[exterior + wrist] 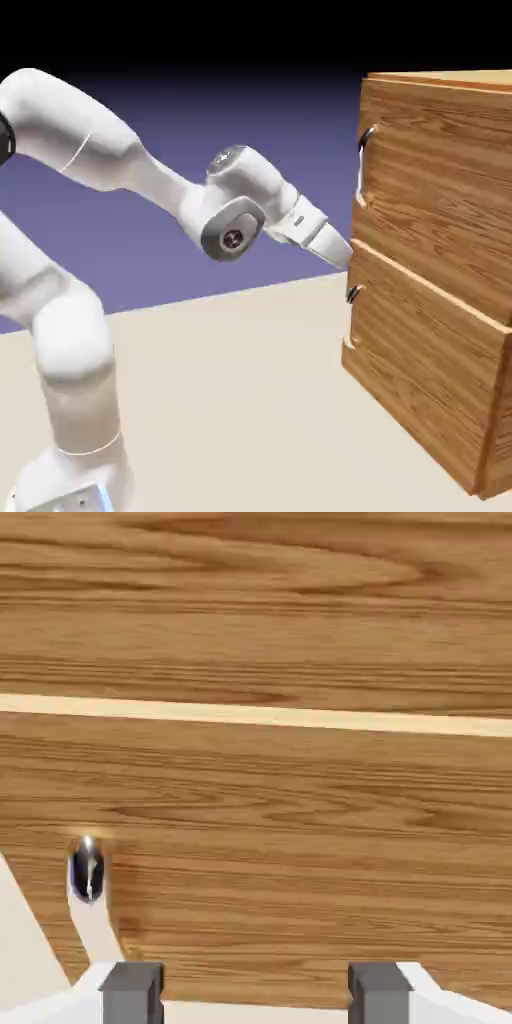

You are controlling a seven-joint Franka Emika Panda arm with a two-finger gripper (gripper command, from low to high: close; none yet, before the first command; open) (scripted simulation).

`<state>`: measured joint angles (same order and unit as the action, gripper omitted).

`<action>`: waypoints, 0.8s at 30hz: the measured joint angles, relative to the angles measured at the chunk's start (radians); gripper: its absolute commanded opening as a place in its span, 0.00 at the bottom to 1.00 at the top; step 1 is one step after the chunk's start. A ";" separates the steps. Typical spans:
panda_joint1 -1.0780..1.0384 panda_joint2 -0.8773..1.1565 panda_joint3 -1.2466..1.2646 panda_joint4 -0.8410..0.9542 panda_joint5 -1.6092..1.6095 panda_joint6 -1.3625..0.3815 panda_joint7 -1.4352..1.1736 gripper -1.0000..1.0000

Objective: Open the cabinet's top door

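No text, label, brand, number or sign can be read in either view. Only unmarked grain is shown on the wood of the cabinet (440,250), and only small, unreadable markings are carried by the white arm (90,150).

I see one worktop (230,390), pale beige and flat, spanning the lower part of the exterior view. The cabinet (440,300) stands directly on it at the right. The arm's base (70,485) sits on it at lower left. The surface between them is bare.
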<state>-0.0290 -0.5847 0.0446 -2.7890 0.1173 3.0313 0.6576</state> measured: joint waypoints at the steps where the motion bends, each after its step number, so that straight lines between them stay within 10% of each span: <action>1: -0.015 -0.005 0.017 0.008 0.043 -0.002 -0.031 0.50; 24: -0.364 -0.131 0.397 0.186 1.044 -0.051 -0.742 0.50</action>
<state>-0.3933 -0.7155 0.4413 -2.6026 1.1613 2.9803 -0.0846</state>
